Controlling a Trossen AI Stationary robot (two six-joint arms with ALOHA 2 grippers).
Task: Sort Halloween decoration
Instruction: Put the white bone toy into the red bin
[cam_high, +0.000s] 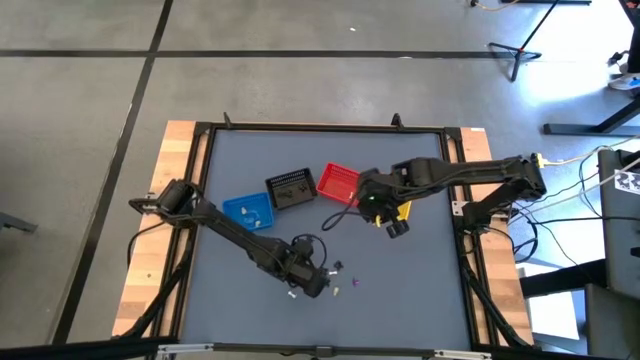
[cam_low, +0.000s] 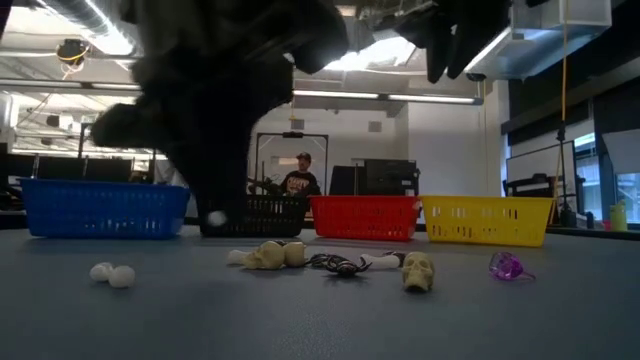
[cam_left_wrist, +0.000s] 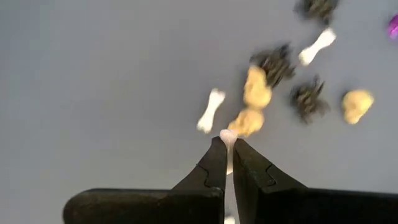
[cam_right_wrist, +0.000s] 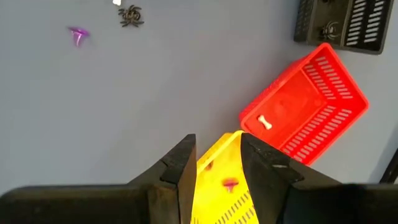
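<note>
Your left gripper (cam_left_wrist: 227, 144) was pinched shut on small white bone (cam_left_wrist: 227, 138), just above trinket pile (cam_high: 340, 275) at table's near middle — pick step in hand. Right gripper (cam_right_wrist: 217, 163) hung half open over yellow basket (cam_right_wrist: 219, 186), holding nothing. Red basket (cam_right_wrist: 311, 102) already held one bone (cam_right_wrist: 265, 122) — next you'd likely lift clear and carry this one there, without snagging neighbours.

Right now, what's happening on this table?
Halloween trinket sorting is under way. The left gripper, down over the loose pile near the table's front, is shut on a small white bone-shaped trinket. The right gripper hovers part open above the yellow plastic basket. The red plastic basket already holds one white bone.
</note>
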